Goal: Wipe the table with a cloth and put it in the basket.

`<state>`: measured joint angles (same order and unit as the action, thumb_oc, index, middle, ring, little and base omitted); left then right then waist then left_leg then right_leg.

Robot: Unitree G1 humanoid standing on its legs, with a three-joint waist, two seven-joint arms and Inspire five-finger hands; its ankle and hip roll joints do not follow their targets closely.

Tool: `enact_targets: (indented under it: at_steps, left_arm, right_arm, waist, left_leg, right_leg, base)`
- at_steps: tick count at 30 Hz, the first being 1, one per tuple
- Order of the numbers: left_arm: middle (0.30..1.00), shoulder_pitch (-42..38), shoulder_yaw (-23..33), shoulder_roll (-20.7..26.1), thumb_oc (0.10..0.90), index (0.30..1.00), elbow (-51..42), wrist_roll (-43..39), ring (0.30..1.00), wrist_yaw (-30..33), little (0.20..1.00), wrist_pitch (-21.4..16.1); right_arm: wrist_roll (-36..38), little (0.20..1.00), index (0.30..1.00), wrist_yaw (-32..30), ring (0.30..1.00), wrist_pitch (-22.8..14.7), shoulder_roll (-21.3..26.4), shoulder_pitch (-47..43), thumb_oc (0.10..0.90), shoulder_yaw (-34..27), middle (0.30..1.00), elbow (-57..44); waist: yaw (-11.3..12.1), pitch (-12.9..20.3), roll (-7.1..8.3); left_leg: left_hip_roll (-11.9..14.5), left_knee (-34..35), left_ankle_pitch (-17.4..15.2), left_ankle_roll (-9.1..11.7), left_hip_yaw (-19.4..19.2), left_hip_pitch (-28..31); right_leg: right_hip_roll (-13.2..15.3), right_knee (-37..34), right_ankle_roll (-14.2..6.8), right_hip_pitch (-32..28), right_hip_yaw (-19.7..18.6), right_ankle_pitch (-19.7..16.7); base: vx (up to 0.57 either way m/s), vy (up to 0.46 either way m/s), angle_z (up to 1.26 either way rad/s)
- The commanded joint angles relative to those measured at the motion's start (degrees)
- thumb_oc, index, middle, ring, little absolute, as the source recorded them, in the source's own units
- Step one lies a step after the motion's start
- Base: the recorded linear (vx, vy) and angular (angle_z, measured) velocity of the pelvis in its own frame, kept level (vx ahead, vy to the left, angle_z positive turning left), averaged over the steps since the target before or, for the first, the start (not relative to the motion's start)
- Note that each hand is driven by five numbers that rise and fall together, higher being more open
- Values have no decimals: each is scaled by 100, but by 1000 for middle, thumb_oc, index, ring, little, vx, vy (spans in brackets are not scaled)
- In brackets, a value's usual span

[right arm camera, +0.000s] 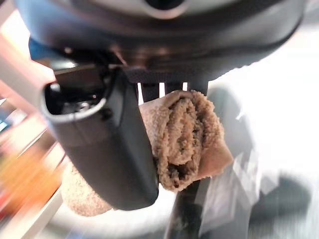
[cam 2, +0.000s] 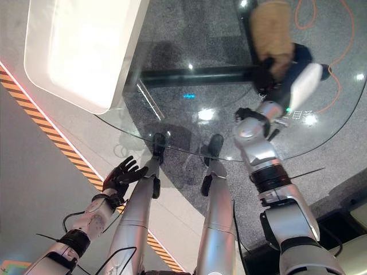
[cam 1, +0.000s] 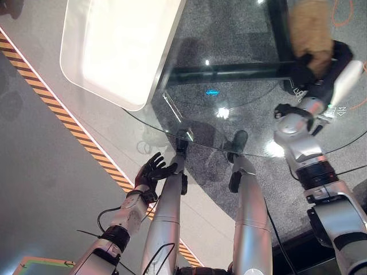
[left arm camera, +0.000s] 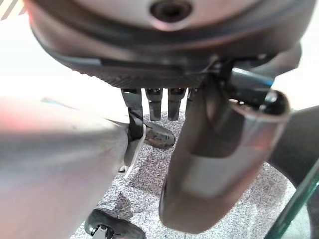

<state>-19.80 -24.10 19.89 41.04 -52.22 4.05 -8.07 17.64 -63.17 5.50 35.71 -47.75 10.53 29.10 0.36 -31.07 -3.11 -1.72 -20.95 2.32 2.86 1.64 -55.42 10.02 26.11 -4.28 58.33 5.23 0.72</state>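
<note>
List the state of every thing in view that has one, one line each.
Tan terry cloth: bunched up, gripped in the right hand, hanging over the table.
Right hand: fingers curled round the cloth.
Left hand: open, fingers spread, holding nothing, below the table edge.
Round clear glass table: white tub on it, showing glare spots.

Lab or showroom: hazard-striped floor tape (cam 1: 63,117), glass table (cam 1: 229,86).

No text, label, number or sign can be read anywhere here.
</note>
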Motion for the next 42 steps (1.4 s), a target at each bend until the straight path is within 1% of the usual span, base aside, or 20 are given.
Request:
enact_targets:
  at_steps: [1, 2, 4, 6, 12, 16, 17, 19, 23, 24, 25, 27, 29, 30, 31, 32, 33, 35, 38, 42]
  left_arm:
    - [900, 764, -293, -359, 800, 900, -327, -174, 900, -273, 900, -33]
    - [900, 760, -298, -348, 800, 900, -349, -185, 900, -278, 900, -22]
    - [900, 758, -306, -347, 800, 900, -372, -181, 900, -291, 900, -3]
    - [900, 751, -313, -351, 800, 900, -381, -177, 900, -292, 900, 9]
    - [900, 677, -353, -418, 800, 900, -345, -205, 900, -277, 900, 1]
    - [900, 632, -374, -471, 800, 900, -313, -180, 900, -230, 900, 17]
    - [900, 638, -356, -490, 800, 900, -265, -157, 900, -265, 900, -6]
    - [900, 629, -328, -495, 800, 900, -215, -157, 900, -309, 900, -20]
    - [900, 642, -259, -525, 800, 900, -193, -99, 900, -351, 900, -23]
    - [900, 645, -241, -532, 800, 900, -191, -87, 900, -348, 900, -20]
    - [900, 646, -237, -541, 800, 900, -191, -78, 900, -343, 900, -25]
    - [900, 630, -182, -572, 800, 900, -184, -14, 900, -345, 900, -10]
    - [900, 620, -168, -598, 800, 900, -170, 19, 900, -336, 900, -18]
    - [900, 611, -140, -625, 800, 900, -158, 65, 900, -335, 900, -22]
    - [900, 602, -124, -636, 800, 900, -159, 88, 900, -331, 900, -17]
    - [900, 602, -120, -637, 800, 900, -157, 90, 900, -335, 900, -18]
    - [900, 598, -87, -647, 800, 900, -154, 117, 900, -357, 900, -4]
    - [900, 605, -62, -656, 800, 900, -152, 156, 900, -369, 900, 14]
    - [900, 625, -60, -677, 800, 900, -120, 231, 900, -413, 900, 6]
    - [900, 597, -84, -712, 800, 900, -129, 241, 900, -394, 900, -6]
  right_arm:
    - [47, 200, 300, -934, 300, -576, 872, 466, 100, -330, 300, -169]
    - [58, 200, 300, -966, 300, -625, 885, 451, 100, -361, 300, -151]
    - [56, 200, 300, -940, 300, -897, 877, 463, 100, -400, 300, -139]
    - [-54, 200, 300, -912, 300, -965, 850, 461, 100, -404, 300, -166]
    - [-363, 200, 300, -655, 300, -859, 798, 273, 100, -212, 300, -451]
    - [-650, 200, 300, -386, 300, -675, 752, 150, 100, -16, 300, -579]
    - [-753, 200, 300, -196, 300, -571, 742, 62, 100, 131, 300, -721]
    - [-868, 200, 300, -54, 300, -519, 720, 14, 100, 210, 300, -784]
    - [-1223, 200, 300, 727, 300, -446, 633, 31, 100, 357, 300, -1079]
    - [-1324, 200, 300, 1017, 300, -362, 610, 61, 100, 415, 300, -1163]
    - [-1347, 200, 300, 1118, 300, -361, 589, 83, 100, 457, 300, -1212]
    - [-1454, 200, 300, 1637, 300, -373, 454, 217, 100, 600, 300, -1425]
    - [-1372, 200, 300, 1919, 300, -466, 341, 310, 100, 665, 300, -1519]
    - [-1475, 200, 300, 2342, 300, -584, 191, 449, 100, 731, 300, -1639]
    - [-1578, 200, 300, 2569, 300, -609, 111, 532, 100, 800, 300, -1742]
    - [-1595, 200, 300, 2632, 300, -614, 94, 552, 100, 821, 300, -1767]
    - [-1652, 200, 300, 2889, 300, -648, -32, 676, 100, 953, 300, -1883]
    - [-1633, 200, 300, 3045, 300, -685, -143, 761, 100, 1049, 300, -1948]
    - [-1679, 200, 300, 3440, 300, -780, -441, 934, 100, 1325, 300, -2057]
    - [-1817, 200, 300, 3702, 300, -772, -606, 1013, 100, 1562, 300, -2062]
  waist:
    - [-80, 127, -263]
    - [-84, 127, -266]
    - [-91, 127, -274]
    - [-93, 127, -279]
    - [-95, 127, -296]
    - [-86, 127, -303]
    - [-69, 127, -303]
    - [-62, 127, -300]
    - [-65, 127, -286]
    - [-66, 127, -279]
    - [-66, 127, -274]
    - [-67, 127, -253]
    - [-69, 127, -238]
    - [-78, 127, -222]
    - [-83, 127, -211]
    - [-84, 127, -208]
    - [-84, 127, -201]
    - [-80, 127, -195]
    - [-71, 127, -180]
    - [-66, 127, -181]
  left_leg:
    - [-223, -84, -288, -223, -637, 40]
    - [-219, -65, -285, -223, -641, 58]
    - [-222, -46, -279, -220, -643, 76]
    - [-230, -37, -272, -218, -645, 79]
    - [-233, -12, -255, -211, -661, 75]
    - [-247, 3, -245, -220, -658, 67]
    - [-246, 20, -235, -219, -668, 68]
    - [-245, 38, -226, -214, -676, 82]
    - [-259, 23, -233, -213, -675, 79]
    - [-260, 19, -233, -215, -675, 76]
    - [-260, 22, -230, -217, -675, 74]
    - [-265, 24, -223, -221, -678, 60]
    - [-267, 19, -220, -225, -680, 46]
    - [-273, 14, -219, -222, -682, 27]
    - [-274, 14, -216, -223, -684, 20]
    - [-274, 15, -214, -224, -685, 21]
    - [-274, 14, -204, -222, -688, 11]
    - [-280, 18, -196, -220, -686, 8]
    - [-286, 16, -178, -211, -675, -13]
    - [-285, 8, -171, -207, -678, -35]
  right_leg:
    - [-629, -681, -115, -101, -11, -579]
    - [-626, -706, -109, -124, -6, -577]
    - [-616, -741, -109, -156, -1, -585]
    - [-616, -760, -109, -163, -6, -594]
    - [-609, -790, -112, -160, -31, -597]
    - [-599, -807, -110, -149, -32, -600]
    - [-591, -823, -107, -159, -14, -591]
    - [-586, -836, -109, -181, -1, -586]
    - [-587, -804, -116, -169, -4, -572]
    - [-587, -788, -118, -160, 0, -567]
    - [-586, -784, -119, -155, 2, -566]
    - [-580, -779, -117, -145, 12, -555]
    - [-577, -766, -116, -128, 26, -556]
    - [-575, -764, -114, -113, 36, -551]
    - [-570, -759, -115, -106, 44, -548]
    - [-568, -759, -116, -107, 47, -547]
    - [-556, -757, -118, -102, 60, -543]
    - [-545, -760, -116, -102, 76, -544]
    - [-531, -730, -110, -80, 102, -539]
    - [-521, -707, -104, -61, 110, -523]
  base:
    - [-16, -7, -6]
    - [-16, -1, -9]
    - [-14, 1, -10]
    - [-5, 5, -6]
    - [-5, 19, -4]
    - [0, 0, 0]
    - [0, 0, 0]
    - [0, 0, 0]
    - [0, 0, 0]
    - [0, 0, 0]
    - [0, 0, 0]
    - [0, 0, 0]
    - [0, 0, 0]
    - [0, 0, 0]
    - [0, 0, 0]
    - [0, 0, 0]
    - [0, 0, 0]
    - [0, 0, 0]
    - [0, 0, 0]
    - [0, 0, 0]
